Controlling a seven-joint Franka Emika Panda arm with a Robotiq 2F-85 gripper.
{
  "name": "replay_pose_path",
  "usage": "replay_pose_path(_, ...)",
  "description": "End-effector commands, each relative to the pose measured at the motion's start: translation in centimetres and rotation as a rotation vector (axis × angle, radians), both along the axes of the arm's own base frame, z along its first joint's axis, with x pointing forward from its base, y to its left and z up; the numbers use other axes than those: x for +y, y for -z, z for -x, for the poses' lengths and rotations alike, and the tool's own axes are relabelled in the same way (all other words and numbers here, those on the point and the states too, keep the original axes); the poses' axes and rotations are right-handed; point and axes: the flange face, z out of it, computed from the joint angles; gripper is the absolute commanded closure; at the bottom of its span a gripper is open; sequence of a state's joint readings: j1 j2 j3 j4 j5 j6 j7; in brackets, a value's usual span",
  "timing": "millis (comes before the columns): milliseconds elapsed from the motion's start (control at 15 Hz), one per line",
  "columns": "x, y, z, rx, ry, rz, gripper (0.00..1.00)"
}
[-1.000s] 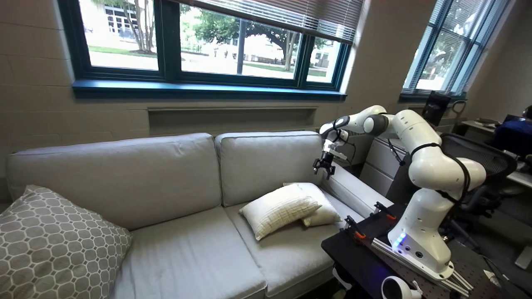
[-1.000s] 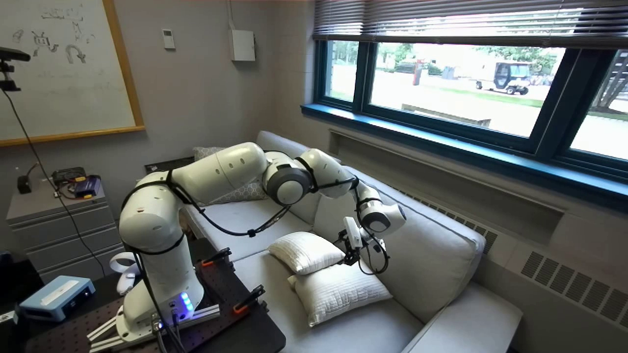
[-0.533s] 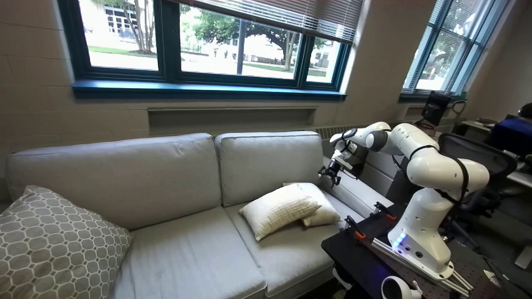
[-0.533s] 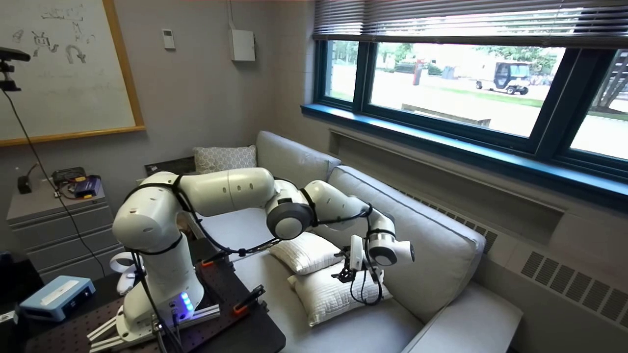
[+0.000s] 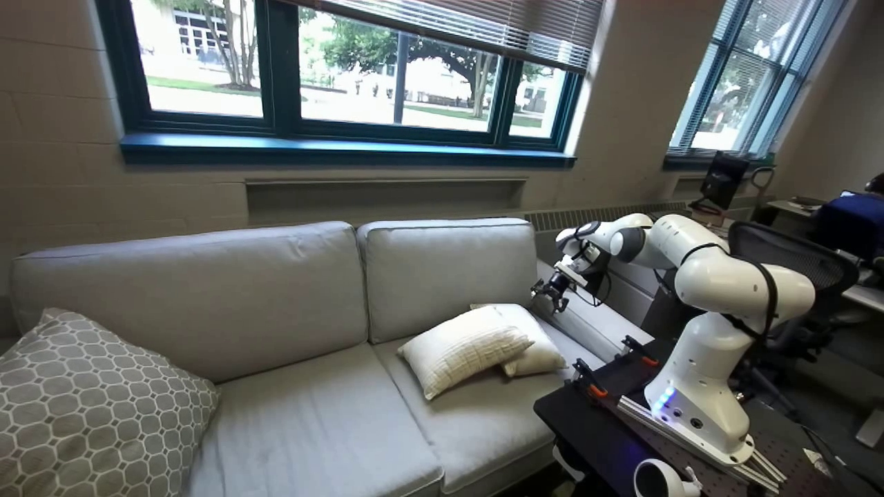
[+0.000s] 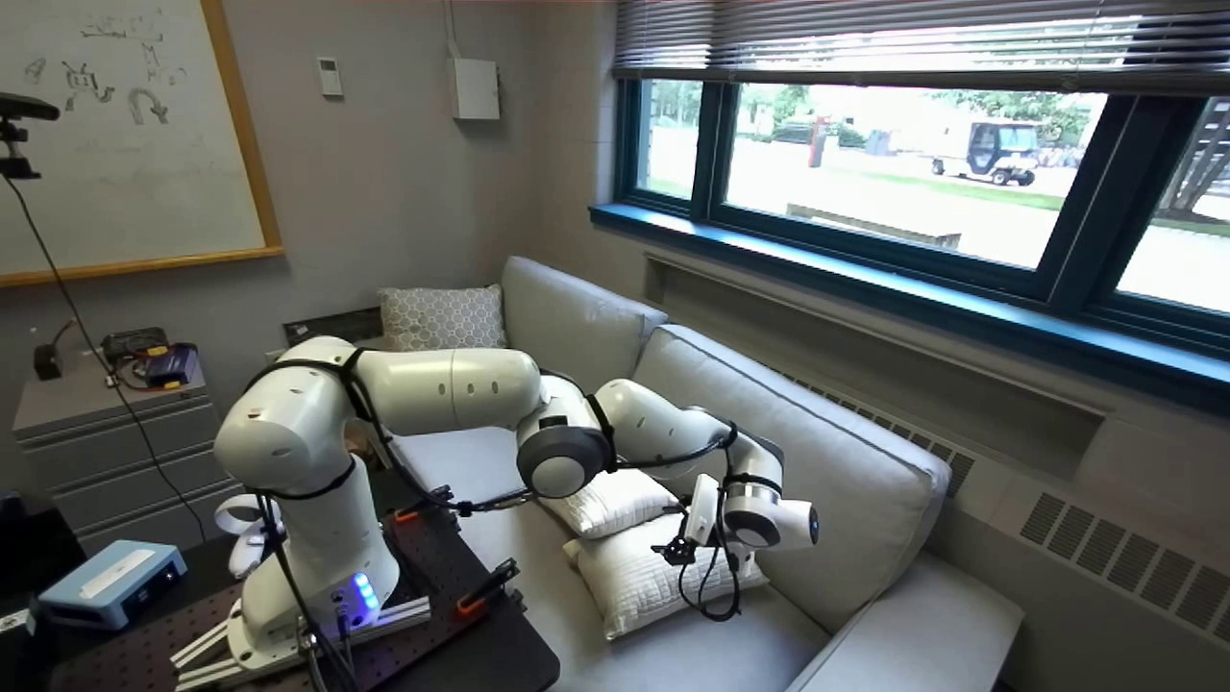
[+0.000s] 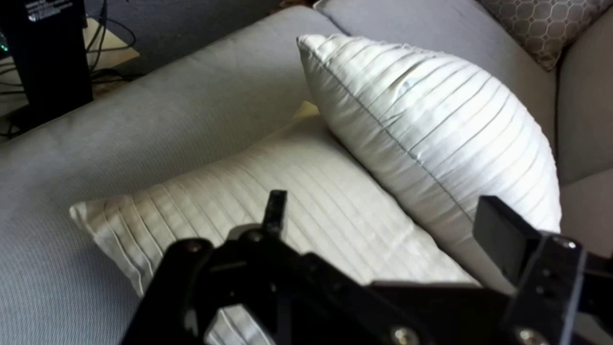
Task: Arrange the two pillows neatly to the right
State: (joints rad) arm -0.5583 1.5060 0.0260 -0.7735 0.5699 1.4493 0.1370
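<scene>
On the sofa (image 5: 297, 414), toward its armrest (image 6: 922, 625) corner, a plump cream throw pillow (image 7: 431, 134) leans on the edge of a flatter pleated pillow (image 7: 325, 206). Nearby the two-finger gripper (image 7: 385, 218) hangs spread, holding nothing. Both pillows look light, squashy; I'd pinch a free corner.

In an exterior view, the front pillow (image 5: 461, 351) partly hides the rear pillow (image 5: 542, 351).

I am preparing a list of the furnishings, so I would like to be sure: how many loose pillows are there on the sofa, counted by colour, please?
Cream pillows: 2
Grey-and-white patterned pillow: 1
Total: 3
</scene>
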Motion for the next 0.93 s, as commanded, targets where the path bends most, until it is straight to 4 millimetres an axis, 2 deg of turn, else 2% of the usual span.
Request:
replay_pose_path(0,-1.1,1.0,-1.3,-0.053,0.0,0.189,0.0)
replay_pose_path(67,-1.2,1.6,-1.7,-0.083,-0.002,0.251,0.0)
replay_pose_path(200,-0.3,3.0,-2.0,-0.115,0.003,0.294,0.0)
replay_pose_path(667,6.3,7.2,-3.5,-0.232,-0.157,0.502,0.0)
replay_pose_path(867,7.1,7.7,-3.5,-0.242,-0.204,0.566,0.0)
